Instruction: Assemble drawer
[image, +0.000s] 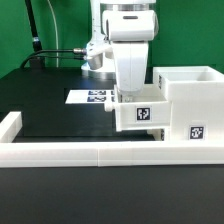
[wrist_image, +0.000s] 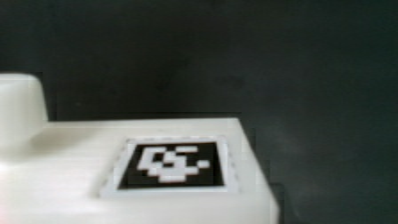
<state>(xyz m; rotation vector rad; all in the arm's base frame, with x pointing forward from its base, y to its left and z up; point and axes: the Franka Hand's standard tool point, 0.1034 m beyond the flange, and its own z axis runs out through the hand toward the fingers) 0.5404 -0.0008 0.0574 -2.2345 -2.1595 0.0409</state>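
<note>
A small white drawer box (image: 141, 116) with a marker tag on its front stands against the exterior view's left side of the larger white drawer housing (image: 188, 100). My gripper (image: 124, 97) reaches down from above onto the box's left wall and seems shut on it. The fingertips are hidden behind the wall. The wrist view shows a white part's flat face (wrist_image: 71, 150) with a black-and-white tag (wrist_image: 175, 162) very close up. A rounded white piece (wrist_image: 18, 100) stands beside it. No fingers show in that view.
A white L-shaped fence (image: 70, 152) runs along the front edge and the exterior view's left side of the black table. The marker board (image: 92, 97) lies behind the drawer box. Cables and the arm's base (image: 95, 55) stand at the back before a green wall.
</note>
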